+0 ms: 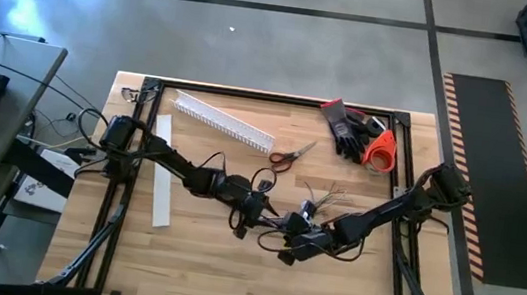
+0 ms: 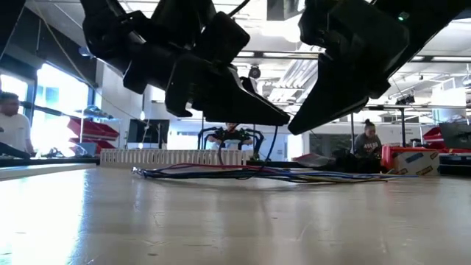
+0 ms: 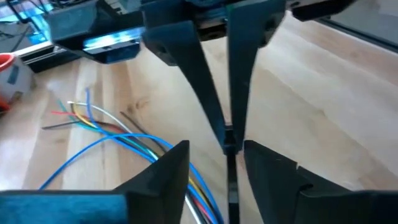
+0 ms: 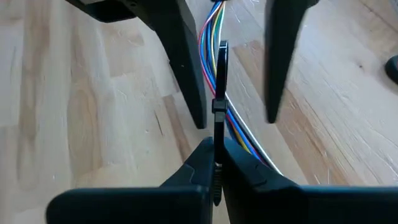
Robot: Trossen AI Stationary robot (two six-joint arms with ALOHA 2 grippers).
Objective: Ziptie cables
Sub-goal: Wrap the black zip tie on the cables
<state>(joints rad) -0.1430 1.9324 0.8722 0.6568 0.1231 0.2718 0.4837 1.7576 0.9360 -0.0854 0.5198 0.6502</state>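
Note:
The cables (image 4: 231, 121) are a bundle of thin coloured wires (blue, red, yellow, green, white). They lie flat on the wooden table (image 1: 189, 259) near its middle and fan out at their far end (image 1: 326, 194). A black zip tie (image 4: 219, 104) stands with its loop (image 4: 222, 53) at the bundle. My right gripper (image 4: 214, 146) is shut on the tie's strap. Facing it, my left gripper (image 3: 214, 149) is open, with one finger on either side of the tie and touching nothing. In the low view both grippers hang just above the cables (image 2: 257, 174). My right gripper pinches the zip tie's strap (image 4: 217, 140) between its two fingertips, just short of the tie's head. The fingers slant down from the table's right and lie along the strap. The head and loop stick out beyond the fingertips, over the cables.
A white slotted duct (image 1: 224, 123) lies at the far left and a flat white strip (image 1: 162, 196) at the left. Scissors (image 1: 291, 156), black gloves (image 1: 351, 128) and an orange tape roll (image 1: 381, 152) lie toward the far right. People sit in the room beyond.

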